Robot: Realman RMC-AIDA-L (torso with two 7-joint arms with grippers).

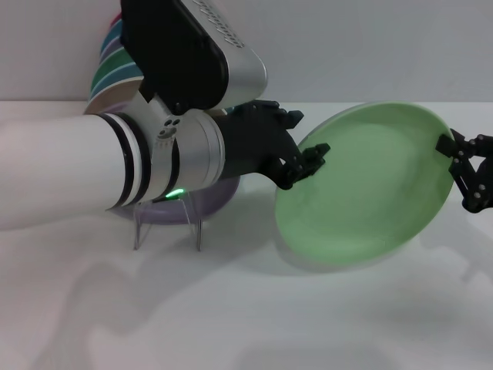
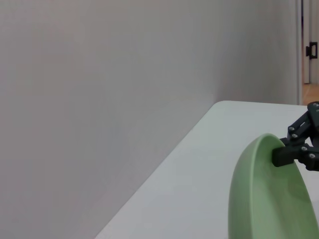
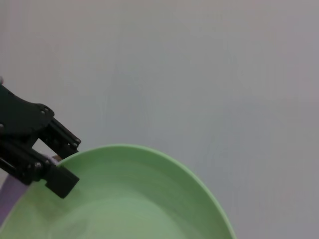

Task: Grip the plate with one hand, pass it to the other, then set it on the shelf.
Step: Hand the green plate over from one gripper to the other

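The pale mint-green plate (image 1: 370,193) hangs tilted above the table, right of centre. My left gripper (image 1: 310,159), black on the thick white-and-silver arm with a green light, is closing on the plate's left rim. My right gripper (image 1: 454,158), slim and black, is shut on the right rim. The left wrist view shows the plate (image 2: 269,199) edge-on with the right gripper (image 2: 289,154) clamped on it. The right wrist view shows the plate (image 3: 134,199) with the left gripper (image 3: 55,174) on its rim. The clear shelf (image 1: 166,223) stands under my left arm.
A lilac plate (image 1: 219,196) sits in the clear shelf, mostly hidden behind my left arm. A stack of coloured plates (image 1: 115,69) stands at the back left by the wall. The white table (image 1: 308,324) spreads in front.
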